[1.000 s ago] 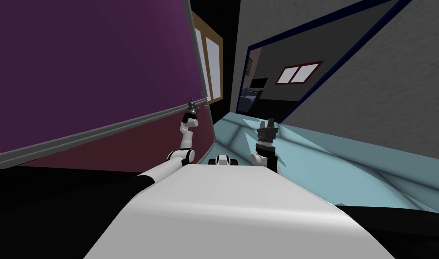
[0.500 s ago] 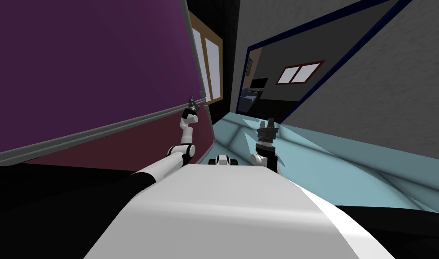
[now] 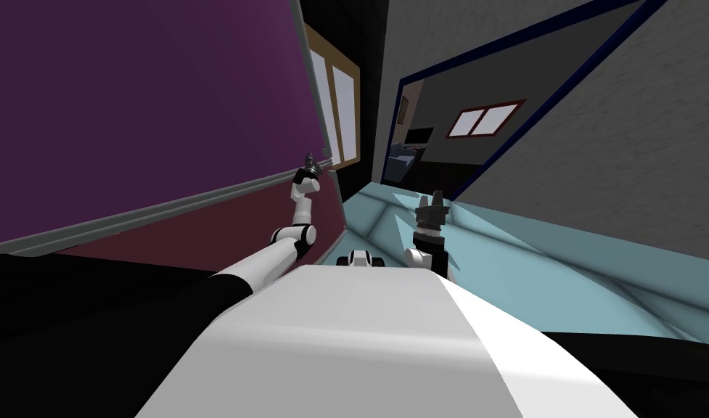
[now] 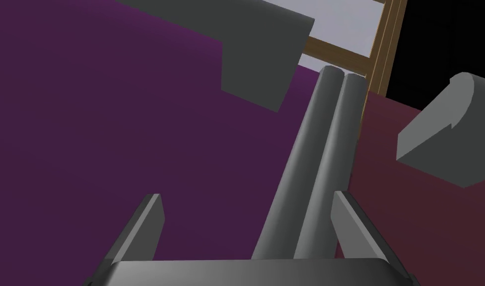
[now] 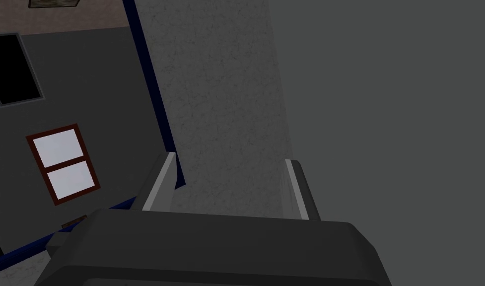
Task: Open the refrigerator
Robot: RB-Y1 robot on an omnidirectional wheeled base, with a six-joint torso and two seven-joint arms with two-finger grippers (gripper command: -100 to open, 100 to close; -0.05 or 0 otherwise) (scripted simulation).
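Observation:
The refrigerator (image 3: 128, 109) is a big purple front on my left, with a dark red panel (image 3: 200, 243) below it. Twin grey handle bars (image 3: 164, 209) run along the seam between them. My left gripper (image 3: 310, 161) is at the bars' far end. In the left wrist view it (image 4: 248, 218) is open, and the two bars (image 4: 320, 149) pass between its fingers, close against one finger (image 4: 345, 213). Grey handle brackets (image 4: 261, 54) sit beyond. My right gripper (image 3: 434, 199) is held up in front of my chest, open (image 5: 229, 188) and holding nothing.
A wood-framed window (image 3: 338, 101) lies past the refrigerator's far edge, beside a black area. A blue-framed doorway (image 3: 447, 123) opens into another room ahead. A grey wall (image 3: 636, 145) runs along my right, above the pale blue floor (image 3: 534, 254).
My left arm has stretched out a little and its gripper has crept further along the handle's far end. The near end of the handle bars has risen slightly in view. The right arm is still.

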